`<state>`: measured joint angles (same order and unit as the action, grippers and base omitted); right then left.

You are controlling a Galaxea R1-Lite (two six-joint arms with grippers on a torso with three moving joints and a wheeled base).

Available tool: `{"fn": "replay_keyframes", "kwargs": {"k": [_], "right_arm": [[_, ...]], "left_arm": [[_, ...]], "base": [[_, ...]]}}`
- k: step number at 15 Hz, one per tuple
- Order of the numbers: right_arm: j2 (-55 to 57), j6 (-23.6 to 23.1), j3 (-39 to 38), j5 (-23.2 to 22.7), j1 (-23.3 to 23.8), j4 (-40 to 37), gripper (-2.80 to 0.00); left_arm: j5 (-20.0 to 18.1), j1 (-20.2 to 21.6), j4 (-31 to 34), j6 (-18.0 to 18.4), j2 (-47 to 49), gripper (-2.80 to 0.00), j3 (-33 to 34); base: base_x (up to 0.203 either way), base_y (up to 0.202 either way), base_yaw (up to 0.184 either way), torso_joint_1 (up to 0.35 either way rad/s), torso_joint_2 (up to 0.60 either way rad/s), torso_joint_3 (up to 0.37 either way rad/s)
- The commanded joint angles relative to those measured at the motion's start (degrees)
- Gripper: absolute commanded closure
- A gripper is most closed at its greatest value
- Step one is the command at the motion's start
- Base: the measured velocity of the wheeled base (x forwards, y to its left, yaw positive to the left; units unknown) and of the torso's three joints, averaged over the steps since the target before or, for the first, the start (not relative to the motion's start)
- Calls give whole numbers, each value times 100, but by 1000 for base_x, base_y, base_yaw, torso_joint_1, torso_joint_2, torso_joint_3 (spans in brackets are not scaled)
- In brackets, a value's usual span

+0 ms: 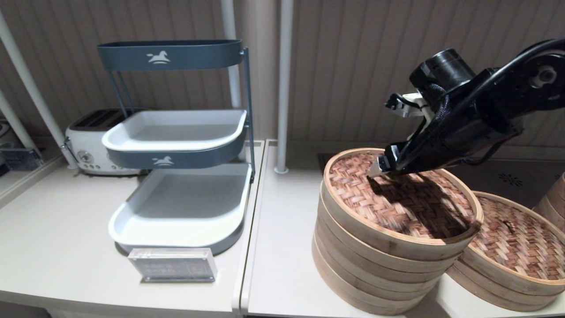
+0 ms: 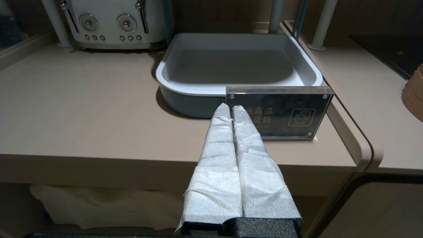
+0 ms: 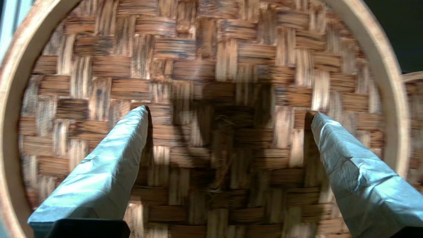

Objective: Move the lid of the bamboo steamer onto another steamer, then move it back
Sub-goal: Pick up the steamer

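The bamboo steamer lid (image 1: 397, 198), reddish woven with a pale rim, lies on top of the taller steamer stack (image 1: 371, 274). My right gripper (image 1: 378, 168) hovers over the lid's middle, fingers spread wide and holding nothing. In the right wrist view the right gripper (image 3: 228, 113) is open above the woven lid (image 3: 205, 66), with the small loop handle (image 3: 220, 165) between and below its fingers. The low, wide steamer (image 1: 516, 247) with its own woven lid stands just right of the stack. My left gripper (image 2: 231, 107) is shut and empty, held off the left counter's front edge.
A blue-and-white tiered tray rack (image 1: 176, 132) and a toaster (image 1: 88, 141) stand on the left counter, with an acrylic sign (image 1: 173, 264) in front. A white pole (image 1: 282, 88) rises to the left of the stack. Another steamer (image 1: 555, 198) shows at the far right edge.
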<state>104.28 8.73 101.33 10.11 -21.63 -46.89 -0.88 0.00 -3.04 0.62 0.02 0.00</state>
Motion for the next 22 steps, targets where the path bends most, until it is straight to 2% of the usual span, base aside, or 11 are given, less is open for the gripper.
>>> {"fn": "replay_keyframes", "kwargs": {"k": [1, 5, 6, 7, 22], "right_arm": [[-22, -38, -8, 123, -8, -22, -280], [14, -3, -52, 123, -8, -5, -280], [22, 5, -53, 123, -8, -6, -14], [22, 5, -63, 123, -8, -14, 0], [31, 6, -238, 70, 27, 48, 0]], "left_arm": [[0, 0, -3, -1, -2, 0, 158], [0, 0, -3, -1, -2, 0, 158], [0, 0, -3, -1, -2, 0, 158], [0, 0, -3, -1, -2, 0, 158], [0, 0, -3, -1, -2, 0, 158]], "base": [[0, 0, 0, 0, 0, 0], [0, 0, 0, 0, 0, 0], [0, 0, 0, 0, 0, 0], [0, 0, 0, 0, 0, 0], [0, 0, 0, 0, 0, 0]]}}
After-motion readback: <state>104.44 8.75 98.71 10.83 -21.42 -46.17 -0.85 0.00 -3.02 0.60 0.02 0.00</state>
